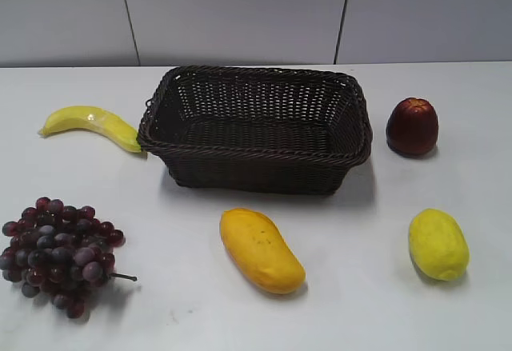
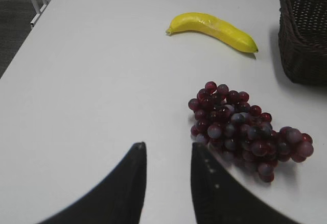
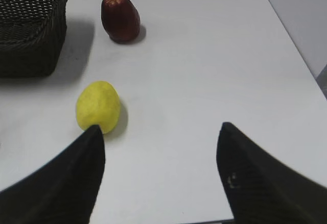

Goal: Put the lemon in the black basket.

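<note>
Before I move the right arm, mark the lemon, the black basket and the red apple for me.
lemon (image 3: 98, 106), right wrist view, middle of its skin.
black basket (image 1: 256, 157), exterior view, near braided rim.
red apple (image 3: 120, 18), right wrist view, middle of its side.

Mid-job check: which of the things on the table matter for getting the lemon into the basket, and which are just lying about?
For the job:
lemon, on the table, front right
black basket, empty
right gripper, open, nearest the lemon

Just lying about:
mango
banana
grapes
red apple
left gripper, over by the grapes
</note>
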Robot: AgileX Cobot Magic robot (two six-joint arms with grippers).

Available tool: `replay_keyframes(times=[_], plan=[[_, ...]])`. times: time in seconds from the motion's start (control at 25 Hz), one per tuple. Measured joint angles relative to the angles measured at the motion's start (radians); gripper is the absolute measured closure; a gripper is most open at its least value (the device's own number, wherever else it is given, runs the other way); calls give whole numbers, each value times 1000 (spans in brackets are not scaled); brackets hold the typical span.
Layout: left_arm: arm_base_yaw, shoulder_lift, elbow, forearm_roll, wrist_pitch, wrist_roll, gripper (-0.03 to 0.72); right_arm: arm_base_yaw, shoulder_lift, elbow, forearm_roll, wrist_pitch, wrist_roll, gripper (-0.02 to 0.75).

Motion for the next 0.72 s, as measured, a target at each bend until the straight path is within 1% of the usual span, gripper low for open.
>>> replay_keyframes(times=[0.16, 0.28, 0.36, 0.44, 0.52, 0.64, 0.72], plan=[[0, 0, 0, 0, 0, 0, 453, 0, 77, -1, -2, -258, 9, 182], [0, 0, 0, 0, 0, 0, 453, 0, 171, 44, -4, -476, 10, 182], [0, 0, 0, 0, 0, 0, 453, 0, 254, 78, -4, -588, 11, 182], [0, 0, 0, 0, 0, 0, 453, 0, 370, 97, 0, -633, 11, 182], [0, 0, 0, 0, 0, 0, 453, 0, 495, 100, 33, -649, 12, 182], [0, 0, 0, 0, 0, 0, 453, 0, 703, 98, 120, -645, -20, 174], [0, 0, 0, 0, 0, 0, 453, 0, 850, 81, 200, -604, -99, 134]])
